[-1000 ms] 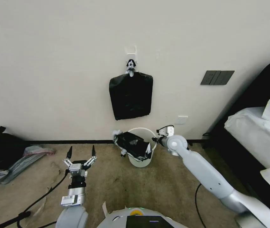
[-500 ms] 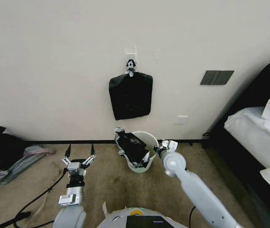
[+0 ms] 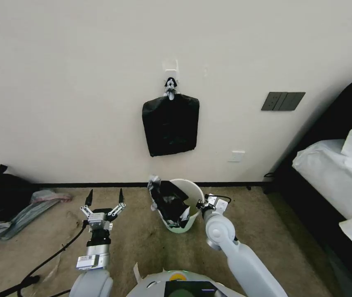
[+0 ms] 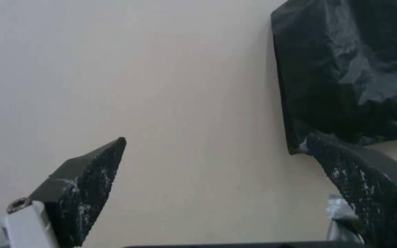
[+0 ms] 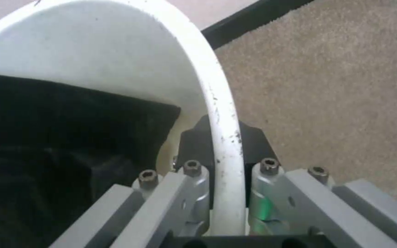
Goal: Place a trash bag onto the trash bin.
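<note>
One wrinkly glossy trash bag [image 3: 170, 202] droops over the white trash bin [image 3: 193, 190].

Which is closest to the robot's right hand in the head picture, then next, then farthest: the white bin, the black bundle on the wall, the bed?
1. trash bin: its rim is in the right hand.
2. black bundle: on the wall above.
3. bed: far right.

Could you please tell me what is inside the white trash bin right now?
A crumpled black trash bag fills part of the trash bin and spills over its rim. The right claw grips the rim. The bin's bottom is hidden by the bag.
</note>
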`<state>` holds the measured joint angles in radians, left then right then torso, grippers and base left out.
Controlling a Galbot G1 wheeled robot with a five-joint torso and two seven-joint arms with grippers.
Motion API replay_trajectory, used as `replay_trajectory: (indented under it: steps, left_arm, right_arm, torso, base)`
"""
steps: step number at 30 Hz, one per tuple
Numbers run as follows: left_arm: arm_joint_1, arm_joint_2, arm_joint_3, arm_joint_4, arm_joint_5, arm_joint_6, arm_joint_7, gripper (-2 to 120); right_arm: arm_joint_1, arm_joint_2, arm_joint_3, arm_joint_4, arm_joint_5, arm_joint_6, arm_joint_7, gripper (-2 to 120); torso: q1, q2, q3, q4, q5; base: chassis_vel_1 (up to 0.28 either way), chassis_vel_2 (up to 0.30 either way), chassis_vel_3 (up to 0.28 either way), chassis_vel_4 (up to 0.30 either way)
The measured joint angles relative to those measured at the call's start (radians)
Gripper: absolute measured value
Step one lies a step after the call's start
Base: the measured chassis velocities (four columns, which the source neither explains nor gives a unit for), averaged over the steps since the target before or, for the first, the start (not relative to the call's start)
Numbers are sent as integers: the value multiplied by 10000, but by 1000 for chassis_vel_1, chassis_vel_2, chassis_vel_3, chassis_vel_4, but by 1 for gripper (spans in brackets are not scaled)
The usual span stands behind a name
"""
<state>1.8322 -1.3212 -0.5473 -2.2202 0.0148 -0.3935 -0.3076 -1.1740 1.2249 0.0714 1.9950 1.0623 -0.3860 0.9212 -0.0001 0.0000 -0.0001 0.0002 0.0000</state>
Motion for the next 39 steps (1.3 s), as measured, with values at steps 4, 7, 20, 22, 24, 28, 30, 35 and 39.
replay_trajectory:
  steps: [4,7,20,22,24,28,30,35,39]
  left_arm:
    - [59,1,10,-46,17,-29,0,100]
    - [82,-3,17,-61,22,-42,0,100]
    - [198,-101,187,-180,97,-66,0,100]
    - [230,-107,216,-181,99,-69,-3,100]
    - [255,-120,257,-181,105,-71,-5,100]
    - [295,-133,327,-141,128,-73,-5,100]
    - [310,-138,339,-125,149,-73,-7,100]
    - [487,-159,393,-33,294,-9,-33,100]
    - [699,-164,606,143,426,358,-76,100]
  right_arm:
    - [-112,61,-20,-140,9,56,2,4]
    - [-175,93,-24,-203,-13,88,1,4]
    - [-379,-136,-44,114,-352,59,-4,32]
    - [-489,-256,-29,302,-575,93,-52,41]
    - [-579,-356,-9,391,-884,90,-85,50]
    - [-790,-523,120,623,-1815,234,-156,65]
    - [-882,-591,190,744,-2273,394,-157,70]
    - [-1277,-1343,422,1811,-4373,902,-626,89]
    - [-1124,-2592,159,2792,-5332,609,-3168,99]
  torso:
    - [0,0,0,-1,0]
    - [0,0,0,-2,0]
    - [0,0,0,-2,0]
    - [0,0,0,-1,1]
    - [0,0,0,-2,1]
    - [0,0,0,-1,1]
    - [0,0,1,-1,3]
    - [0,1,1,-6,1]
    - [0,0,0,-1,3]
  base:
    - [0,0,0,0]
    - [0,0,0,0]
    - [0,0,0,0]
    - [0,0,0,0]
    - [0,0,0,0]
    - [0,0,0,0]
    - [0,0,0,0]
    - [0,0,0,0]
    - [0,0,0,0]
